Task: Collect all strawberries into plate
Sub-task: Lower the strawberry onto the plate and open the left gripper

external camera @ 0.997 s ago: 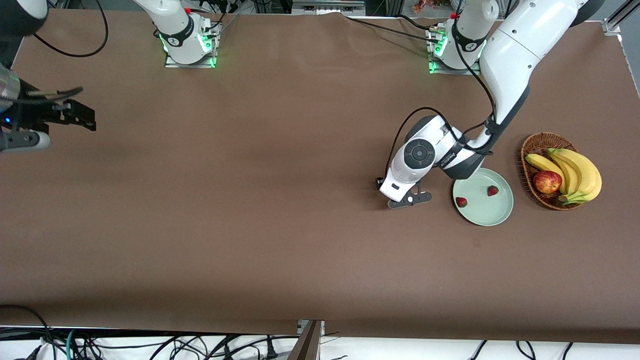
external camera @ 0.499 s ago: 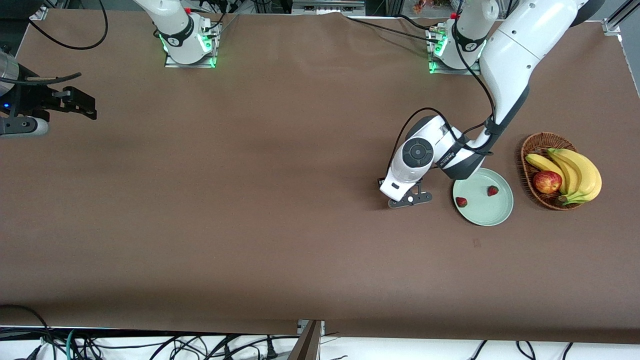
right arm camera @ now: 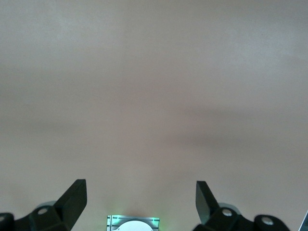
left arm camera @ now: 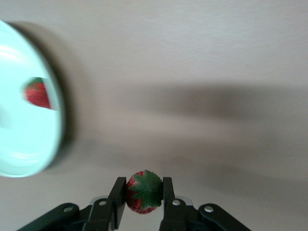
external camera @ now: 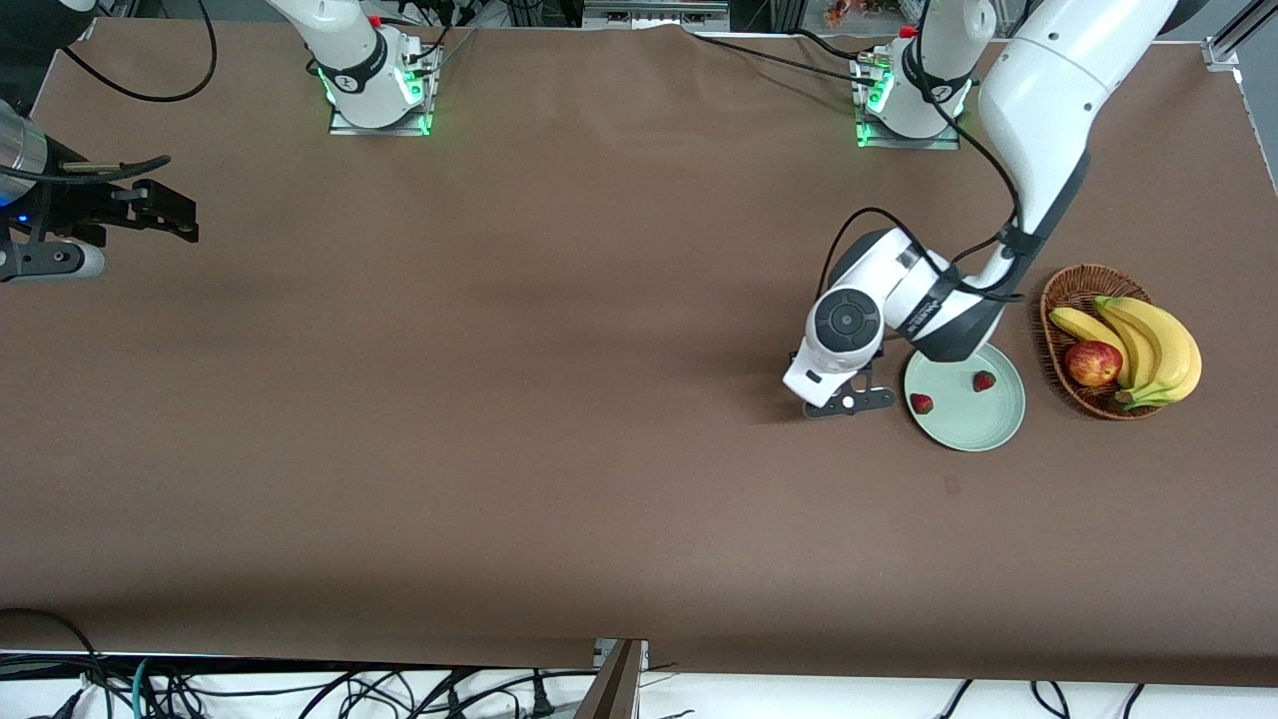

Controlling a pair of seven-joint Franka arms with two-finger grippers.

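My left gripper [external camera: 849,400] is shut on a small red strawberry [left arm camera: 143,191] with a green leafy cap, which sits between its two fingers in the left wrist view. In the front view the hand hides this berry. The gripper is over the bare table, right beside the rim of the pale mint-green plate [external camera: 973,421] [left arm camera: 19,139]. Two more strawberries lie on the plate, one [external camera: 922,403] [left arm camera: 37,93] close to the rim by the gripper and one [external camera: 984,380] nearer its middle. My right gripper [external camera: 165,212] [right arm camera: 141,197] waits open and holds nothing at the right arm's end of the table.
A brown wicker basket [external camera: 1073,280] stands beside the plate toward the left arm's end, holding bananas [external camera: 1158,345] and a red-yellow apple [external camera: 1092,362]. The right arm's lit base [right arm camera: 132,224] shows between the right fingers. Cables hang along the table's front edge.
The left gripper closed on the strawberry and carried it toward the plate's rim. The right gripper drifted slightly toward the bases' side of the table.
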